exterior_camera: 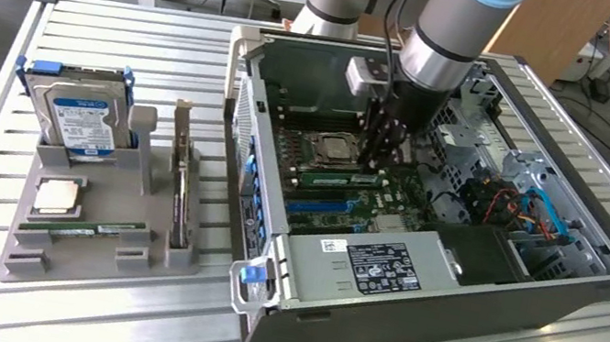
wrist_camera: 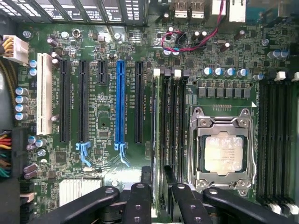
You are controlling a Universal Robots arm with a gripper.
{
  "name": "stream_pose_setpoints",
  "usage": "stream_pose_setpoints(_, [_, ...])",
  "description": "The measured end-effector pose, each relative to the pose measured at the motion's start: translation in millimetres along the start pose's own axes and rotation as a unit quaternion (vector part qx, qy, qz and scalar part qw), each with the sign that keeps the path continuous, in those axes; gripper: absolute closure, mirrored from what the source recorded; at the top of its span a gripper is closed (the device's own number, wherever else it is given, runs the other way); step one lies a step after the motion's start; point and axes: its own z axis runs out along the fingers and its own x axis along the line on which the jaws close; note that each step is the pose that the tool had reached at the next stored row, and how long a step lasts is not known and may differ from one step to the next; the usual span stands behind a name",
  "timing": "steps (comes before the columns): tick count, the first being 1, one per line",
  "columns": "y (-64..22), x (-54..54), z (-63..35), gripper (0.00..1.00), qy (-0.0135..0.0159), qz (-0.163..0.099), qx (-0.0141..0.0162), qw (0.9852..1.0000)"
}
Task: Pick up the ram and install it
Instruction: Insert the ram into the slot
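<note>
A ram [exterior_camera: 341, 178], a thin green stick, stands on edge in a memory slot of the motherboard [exterior_camera: 392, 206], beside the silver CPU [exterior_camera: 336, 150]. In the wrist view the ram [wrist_camera: 158, 140] runs edge-on between my black fingers [wrist_camera: 140, 198]. My gripper [exterior_camera: 377, 160] reaches down into the open computer case [exterior_camera: 582, 292] and straddles the stick; its jaws stand open, with a dark gap on one side of the board. A second ram [exterior_camera: 84, 230] lies flat at the front of the grey tray [exterior_camera: 90, 270].
The grey tray also holds a blue-labelled hard drive [exterior_camera: 84, 120], a loose CPU chip [exterior_camera: 58, 197] and an upright card [exterior_camera: 178, 173]. Black expansion slots [wrist_camera: 84, 100] and a blue one [wrist_camera: 120, 100] flank the memory slots. Cables [exterior_camera: 510, 205] crowd the case's right end.
</note>
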Motion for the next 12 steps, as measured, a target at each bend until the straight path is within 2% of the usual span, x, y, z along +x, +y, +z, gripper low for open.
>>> stream_pose_setpoints(12, [0.5,-0.3,-12.1,0.75,0.0,0.0,0.0,1.0])
